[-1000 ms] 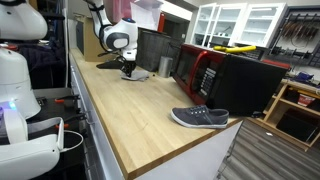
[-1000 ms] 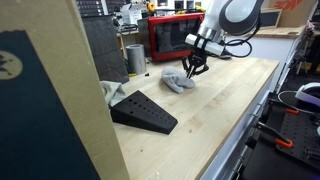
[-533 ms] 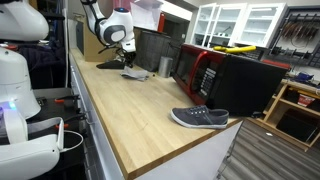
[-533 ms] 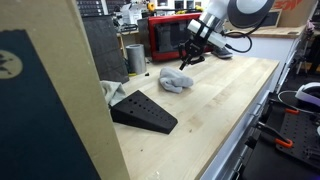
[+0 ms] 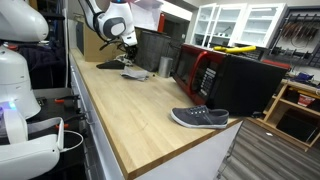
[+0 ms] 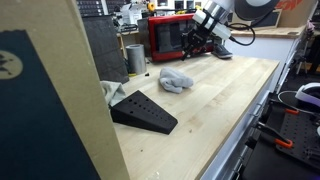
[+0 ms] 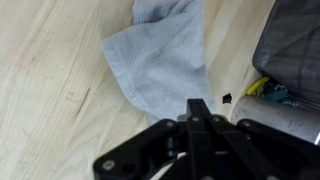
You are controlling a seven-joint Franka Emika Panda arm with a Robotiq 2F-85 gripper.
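Pincer (image 7: 197, 112): closed, fingers pressed flat together with nothing between them. It hangs above the table, apart from everything on it, and points down. Both exterior views (image 6: 190, 44) (image 5: 129, 45) show it clear of the surface.

Cloth (image 7: 160, 60): pale grey-blue and soft, lying directly under the pincer. In the wrist view it is spread with one corner folded. In an exterior view (image 6: 177, 79) it reads as a loose, rumpled heap. No part of it is pinched or lifted. It rests on its own weight, which accounts for the slack folds.

Table (image 6: 235, 95): light wooden top, long and narrow, carrying every item listed.

Dark object (image 7: 285, 50): at the right edge of the wrist view, just beside the cloth, with a yellowish scrap at its lower corner. It is a tall dark grey bin, seen more fully in the exterior views.

Metal can (image 6: 135, 57): upright, near the cloth, on the side away from the arm.

Red microwave (image 6: 168, 36): set at the back edge of the table behind the pincer, door facing the work area.

Black wedge (image 6: 143, 111): lying flat on its broad face, well apart from the cloth, toward the camera.

Shoe (image 5: 200, 117): grey, sole down, at the far end of the table, well apart from the pincer.
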